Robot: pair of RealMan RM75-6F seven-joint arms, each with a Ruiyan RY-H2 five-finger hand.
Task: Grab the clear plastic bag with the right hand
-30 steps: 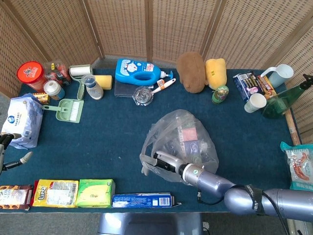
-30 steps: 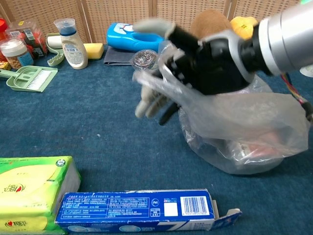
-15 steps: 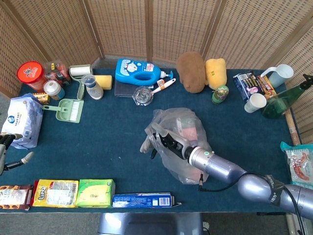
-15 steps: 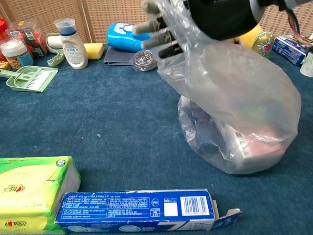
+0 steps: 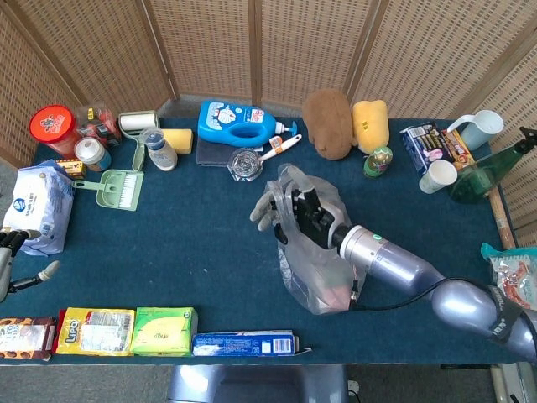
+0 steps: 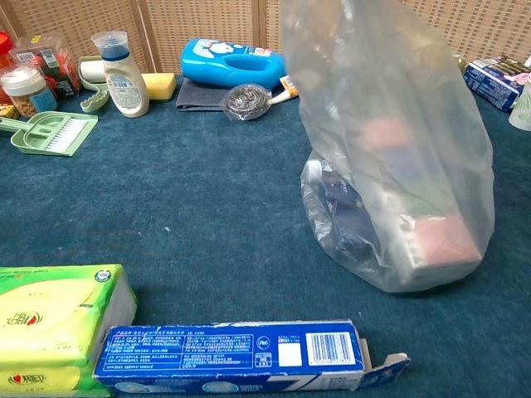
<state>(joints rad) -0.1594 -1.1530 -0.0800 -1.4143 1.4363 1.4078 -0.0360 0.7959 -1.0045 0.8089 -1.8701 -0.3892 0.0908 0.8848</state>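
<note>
The clear plastic bag (image 5: 317,267) holds several small packets and stands pulled up tall at the table's centre right. My right hand (image 5: 294,210) grips its gathered top, fingers wrapped into the plastic, with the silver forearm running off to the lower right. In the chest view the bag (image 6: 390,157) fills the right half; its bottom looks to rest on the blue cloth, and the right hand is above the frame. My left hand (image 5: 18,256) shows only at the far left edge of the head view, fingers apart, holding nothing.
A blue toothpaste box (image 6: 241,352) and a green tissue pack (image 6: 50,323) lie along the front edge. Behind the bag are a steel scourer (image 6: 246,97), a blue detergent bottle (image 5: 239,124) and a brown plush (image 5: 327,122). A paper cup (image 5: 437,176) and a green bottle (image 5: 482,175) stand to the right.
My right hand has risen and moved toward the back with the bag's top in its grip, stretching the slumped bag upright. The hand has gone out of the chest view.
</note>
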